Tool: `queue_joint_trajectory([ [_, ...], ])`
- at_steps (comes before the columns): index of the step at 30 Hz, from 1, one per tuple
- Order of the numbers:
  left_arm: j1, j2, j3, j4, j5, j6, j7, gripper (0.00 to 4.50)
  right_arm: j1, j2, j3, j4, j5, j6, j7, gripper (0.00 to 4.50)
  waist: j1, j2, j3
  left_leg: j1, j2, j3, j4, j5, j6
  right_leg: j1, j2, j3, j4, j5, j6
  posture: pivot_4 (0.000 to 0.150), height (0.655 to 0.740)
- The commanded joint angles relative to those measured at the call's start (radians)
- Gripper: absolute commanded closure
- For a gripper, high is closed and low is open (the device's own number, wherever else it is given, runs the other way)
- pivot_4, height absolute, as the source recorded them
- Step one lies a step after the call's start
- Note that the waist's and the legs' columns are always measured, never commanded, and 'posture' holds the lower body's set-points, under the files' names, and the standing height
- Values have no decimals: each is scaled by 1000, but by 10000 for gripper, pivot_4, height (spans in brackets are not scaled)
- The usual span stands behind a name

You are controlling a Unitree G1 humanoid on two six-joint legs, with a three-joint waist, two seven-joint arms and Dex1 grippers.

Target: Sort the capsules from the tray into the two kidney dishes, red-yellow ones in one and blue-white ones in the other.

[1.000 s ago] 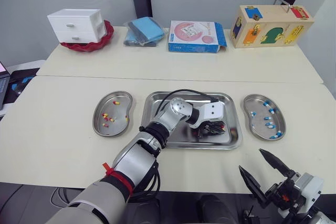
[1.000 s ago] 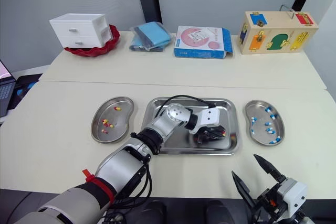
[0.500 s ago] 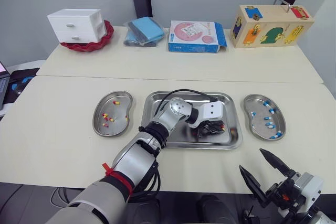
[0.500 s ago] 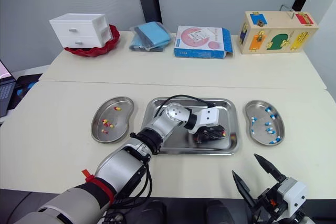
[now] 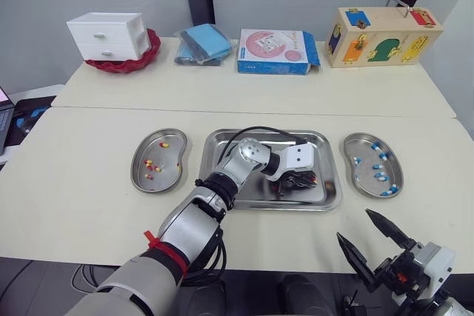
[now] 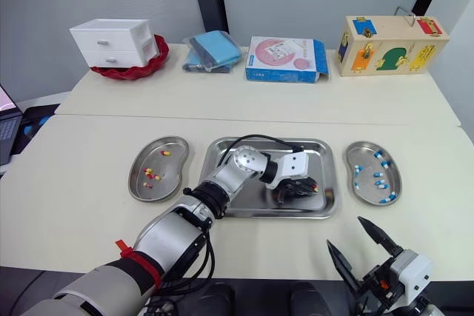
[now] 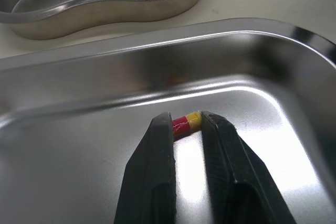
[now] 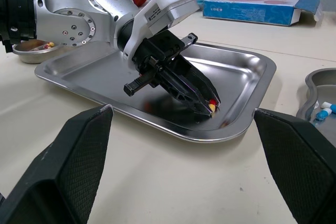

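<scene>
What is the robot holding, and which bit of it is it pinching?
The left gripper pinches a red-yellow capsule end to end: one fingertip on the red end, one on the yellow. The right gripper is open and empty.

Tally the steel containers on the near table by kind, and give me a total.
Kidney dishes: 2
Tray: 1
Total: 3

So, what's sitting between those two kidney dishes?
The tray, as the head views show. The left gripper is down in it, pinching a red-yellow capsule.
</scene>
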Motion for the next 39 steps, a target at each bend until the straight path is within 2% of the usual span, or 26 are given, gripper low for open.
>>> queue_joint_trajectory([
  [1, 4, -2, 11, 0, 6, -10, 4, 37915, -1, -8, -3, -51, 0, -10, -5, 0, 0, 0, 0, 0, 0, 0, 0, 0, 0, 0, 0, 0, 0, 0, 0, 1500, 7400],
  [7, 2, 4, 23, -11, -2, -7, -1, 37915, -5, -11, 2, -52, 0, -11, -1, 0, 0, 0, 0, 0, 0, 0, 0, 0, 0, 0, 0, 0, 0, 0, 0, 1500, 7400],
  [11, 6, 45, 68, -88, -49, 28, -32, 37915, -7, -30, 0, -62, 5, -9, 14, 0, -2, 0, 0, 0, 0, 0, 0, 0, 0, 0, 0, 0, 0, 0, 0, 1500, 7400],
  [15, 47, 111, 105, -246, -96, 109, -68, 37915, -17, -62, -10, -73, 21, 5, 25, 0, -1, 0, 0, 0, 0, 0, 0, 0, 0, 0, 0, 0, 1, 0, 0, 1500, 7400],
  [19, 149, 202, 159, -494, -150, 266, -52, 37915, -38, -104, -6, -79, 41, 23, 63, 0, -1, 1, 0, 0, 0, 0, 0, 0, 0, 0, 0, 0, 1, 0, 0, 1500, 7400],
  [24, 334, 362, 269, -795, -189, 481, 46, 37915, -75, -182, 13, -66, 87, 49, 165, 0, -7, 2, -1, 2, 2, 0, 0, 0, 0, 0, 0, 0, 3, 0, 0, 1500, 7400],
  [31, 493, 502, 421, -1089, -270, 737, 170, 37915, -162, -251, 22, 13, 150, 74, 304, 0, 7, 1, -1, 3, 1, -1, 7, 0, 0, 2, 0, 0, 7, 0, 0, 1500, 7400],
  [33, 574, 561, 532, -1189, -291, 815, 221, 37915, -230, -270, 36, 59, 168, 92, 358, 0, 6, 0, 0, 3, 1, -2, 8, 0, 0, 3, 0, -1, 8, 0, 0, 1500, 7400],
  [39, 740, 619, 713, -1369, -355, 952, 337, 37915, -341, -288, 37, 157, 178, 113, 445, 0, 0, 0, 0, 5, 2, -1, 8, 0, 0, 3, 1, 0, 9, 0, 0, 1500, 7400],
])
